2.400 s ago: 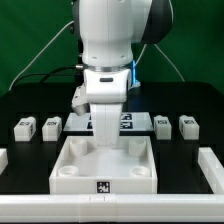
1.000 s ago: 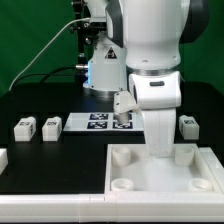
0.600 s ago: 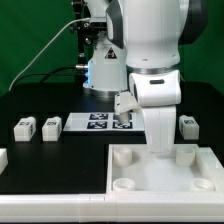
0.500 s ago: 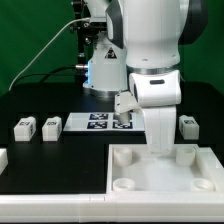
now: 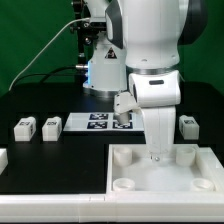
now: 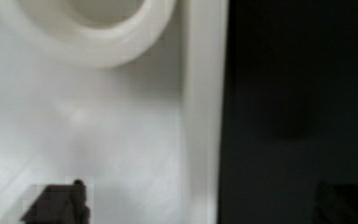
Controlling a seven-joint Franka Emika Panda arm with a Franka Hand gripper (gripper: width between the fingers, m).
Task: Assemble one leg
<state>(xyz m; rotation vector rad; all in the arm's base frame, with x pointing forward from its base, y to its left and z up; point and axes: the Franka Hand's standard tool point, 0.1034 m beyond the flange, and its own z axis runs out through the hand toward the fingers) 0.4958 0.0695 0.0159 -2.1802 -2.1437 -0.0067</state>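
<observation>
Gripper (image 6: 208,205) hangs empty with fingers apart, one on either side of the white board's (image 5: 135,178) edge near a round socket (image 6: 101,25), while a leg (image 5: 187,125) stands on the table (image 5: 40,160) just behind the board, at the exterior view's right.

Smooth white plastic leg (image 5: 25,128); matt black table (image 5: 45,165).

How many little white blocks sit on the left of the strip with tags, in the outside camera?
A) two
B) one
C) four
A: the outer leg and the inner leg stand side by side at the exterior view's left of the marker board.
</observation>
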